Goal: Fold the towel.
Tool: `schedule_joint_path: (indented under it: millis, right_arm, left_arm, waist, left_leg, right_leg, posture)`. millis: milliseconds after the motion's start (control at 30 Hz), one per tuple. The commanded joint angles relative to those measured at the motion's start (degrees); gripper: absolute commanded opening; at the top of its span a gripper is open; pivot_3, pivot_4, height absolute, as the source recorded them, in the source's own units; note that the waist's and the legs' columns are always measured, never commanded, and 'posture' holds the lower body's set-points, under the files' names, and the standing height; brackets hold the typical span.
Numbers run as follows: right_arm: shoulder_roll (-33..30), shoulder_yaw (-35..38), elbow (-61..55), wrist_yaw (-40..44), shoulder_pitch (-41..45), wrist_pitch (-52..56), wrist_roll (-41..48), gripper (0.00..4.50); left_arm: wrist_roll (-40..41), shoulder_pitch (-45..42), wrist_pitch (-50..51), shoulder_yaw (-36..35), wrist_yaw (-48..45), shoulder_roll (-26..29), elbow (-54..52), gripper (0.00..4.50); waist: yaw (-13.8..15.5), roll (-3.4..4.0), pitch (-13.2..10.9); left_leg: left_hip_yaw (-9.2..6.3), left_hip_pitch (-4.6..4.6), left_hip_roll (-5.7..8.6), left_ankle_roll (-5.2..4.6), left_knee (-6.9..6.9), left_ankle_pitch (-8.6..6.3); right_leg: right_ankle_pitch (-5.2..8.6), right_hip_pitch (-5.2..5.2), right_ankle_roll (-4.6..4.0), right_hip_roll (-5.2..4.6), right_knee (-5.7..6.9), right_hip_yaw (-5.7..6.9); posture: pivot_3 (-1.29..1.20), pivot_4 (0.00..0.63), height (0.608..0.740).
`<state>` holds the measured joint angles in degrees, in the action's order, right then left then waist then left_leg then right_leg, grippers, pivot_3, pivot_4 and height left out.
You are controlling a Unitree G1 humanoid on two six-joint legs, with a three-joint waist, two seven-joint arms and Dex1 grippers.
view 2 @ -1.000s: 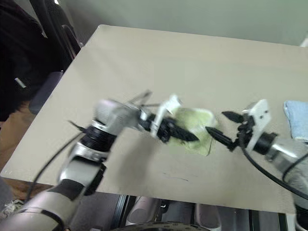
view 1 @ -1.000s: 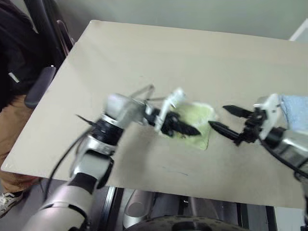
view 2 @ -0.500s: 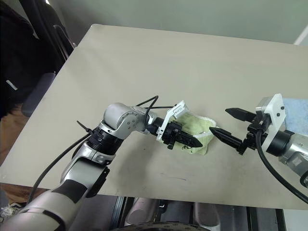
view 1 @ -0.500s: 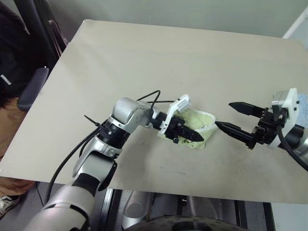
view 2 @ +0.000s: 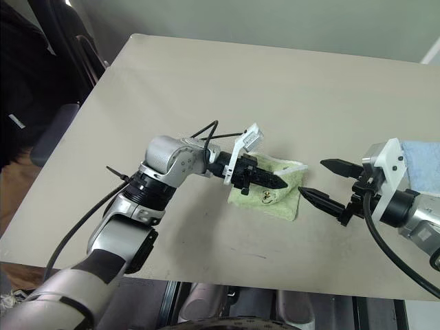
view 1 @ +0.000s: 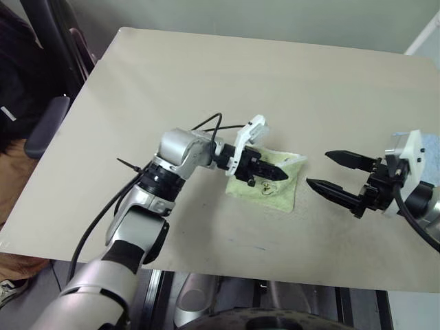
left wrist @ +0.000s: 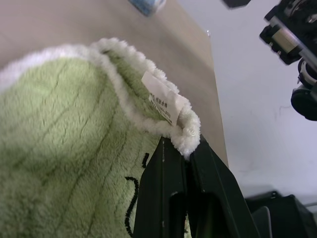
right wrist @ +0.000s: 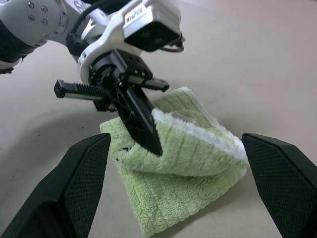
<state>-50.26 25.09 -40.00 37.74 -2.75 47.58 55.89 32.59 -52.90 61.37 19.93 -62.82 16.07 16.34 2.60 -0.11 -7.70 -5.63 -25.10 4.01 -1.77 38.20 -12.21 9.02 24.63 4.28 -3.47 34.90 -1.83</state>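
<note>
One light lime-green terry cloth towel [view 1: 269, 184] with white edge trim lies folded near the middle of the beige tabletop [view 1: 206, 89]. Two black-fingered tools flank it. The left tool [view 1: 273, 173] is pinched together on the towel's white-trimmed edge, holding that edge raised above the lower layer; one small white label [left wrist: 163, 102] sits beside the pinch. The right tool [view 1: 338, 175], fingers wide apart and holding nothing, hangs just beside the towel. One folded light blue towel [view 2: 423, 165] lies at the tabletop's right edge.

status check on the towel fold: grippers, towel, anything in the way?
Left gripper shut on the towel's white edge, top layer lifted. Right gripper open, off the towel's side, holding nothing. Blue towel at the table's edge, clear of the fold.
</note>
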Motion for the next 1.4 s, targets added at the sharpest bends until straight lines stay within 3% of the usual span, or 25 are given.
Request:
schedule_joint_path:
  millis: [33,233,1033,1200,1400]
  right_arm:
    - [-0.61,1.13,-1.16,0.11,0.13,-1.06,0.19,4.5]
    - [-0.63,0.69,-1.13,-0.09,-0.07,-1.3,-0.79,4.5]
    - [-0.34,0.74,-1.1,0.06,-0.33,-1.53,-1.82,4.5]
    - [-0.1,0.55,-1.1,-0.06,-0.46,-1.86,-2.53,4.5]
    - [0.29,-1.53,0.54,0.29,0.75,-3.93,-5.34,4.5]
  left_arm:
    - [-0.57,0.45,-0.94,1.58,-2.18,-0.14,-2.45,0.03]
    - [-3.64,3.78,-3.89,6.21,-2.97,-1.23,-3.07,0.03]
    - [-3.42,4.48,-4.34,4.96,-4.61,-2.8,-3.61,0.03]
    - [-2.38,4.85,-5.5,3.51,-5.96,-3.88,-3.98,1.69]
    - [0.61,2.93,-3.74,-3.96,-3.69,-4.57,-3.62,3.53]
  waist:
    - [0.0,0.0,0.0]
    - [0.0,0.01,0.01]
    - [0.11,-0.01,0.0]
    - [0.17,-0.01,0.0]
    - [0.13,-0.01,0.0]
  left_leg:
    - [0.0,0.0,0.0,-0.01,0.0,0.0]
    - [0.01,0.04,0.0,-0.12,0.01,-0.02]
    - [0.01,-0.01,0.0,-0.14,0.06,-0.02]
    - [0.0,-0.02,0.01,-0.15,0.07,-0.02]
    - [0.02,0.03,0.0,-0.16,0.07,-0.02]
  right_leg:
    - [0.0,0.0,0.01,0.0,0.0,0.0]
    - [0.05,-0.03,0.03,0.0,0.0,-0.01]
    - [0.03,-0.01,0.03,0.0,0.02,-0.01]
    - [0.03,-0.02,0.03,0.0,0.02,-0.01]
    - [0.05,-0.02,0.09,0.0,0.05,-0.01]
  posture:
    - [0.0,0.15,0.733]
    - [0.0,0.15,0.733]
    - [0.0,0.15,0.733]
    - [0.0,0.15,0.733]
    - [0.0,0.15,0.733]
